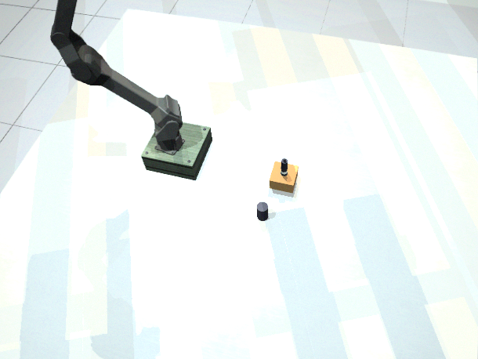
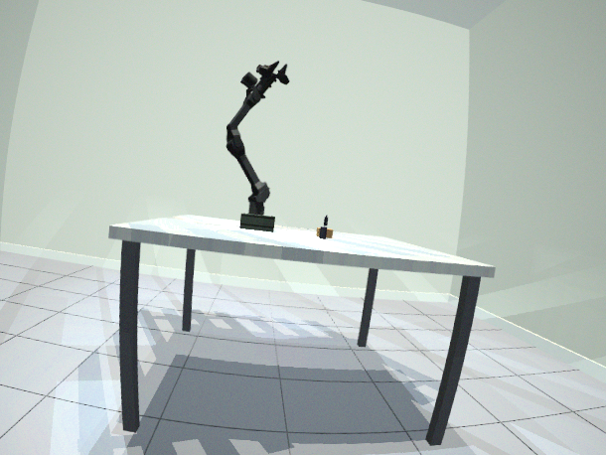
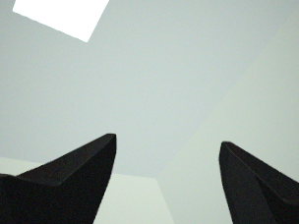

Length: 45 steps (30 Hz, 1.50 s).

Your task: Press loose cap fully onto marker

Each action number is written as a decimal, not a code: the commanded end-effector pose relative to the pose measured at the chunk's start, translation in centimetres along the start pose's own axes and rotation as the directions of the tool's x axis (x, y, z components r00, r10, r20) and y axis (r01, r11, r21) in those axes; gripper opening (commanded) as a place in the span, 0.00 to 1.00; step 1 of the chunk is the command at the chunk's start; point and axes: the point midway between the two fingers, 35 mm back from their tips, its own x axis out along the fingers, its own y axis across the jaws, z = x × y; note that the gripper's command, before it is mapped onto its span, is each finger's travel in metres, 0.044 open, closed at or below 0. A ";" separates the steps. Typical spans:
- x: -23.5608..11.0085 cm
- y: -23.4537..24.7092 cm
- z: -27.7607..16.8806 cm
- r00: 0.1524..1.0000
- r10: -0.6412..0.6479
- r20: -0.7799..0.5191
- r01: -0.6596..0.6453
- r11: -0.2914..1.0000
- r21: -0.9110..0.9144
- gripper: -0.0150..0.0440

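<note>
The dark marker stands upright in the orange holder block, with its upper part bare. The dark cap stands upright on the table, apart from the block, on its near side in the top view. In the exterior view the cap overlaps the block's front. My gripper is open and empty, raised high above the table and pointing up. It is far from both cap and marker. It is out of view in the top view.
The arm stands on a green base block on the white table, to the left of the holder block. The wrist view shows only walls, ceiling and a bright ceiling panel behind the fingers.
</note>
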 end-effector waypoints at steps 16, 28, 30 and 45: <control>0.5 -25.7 -19.2 0.717 -0.624 -0.311 0.394 0.730 -0.558 0.68; -9.3 -43.3 -23.1 0.222 -0.912 -0.344 0.446 0.409 -0.796 0.68; -11.8 -45.9 -23.1 0.118 -0.934 -0.337 0.443 0.353 -0.824 0.68; -33.6 -56.9 -19.5 -0.643 -0.716 -0.272 0.373 0.018 -0.928 0.68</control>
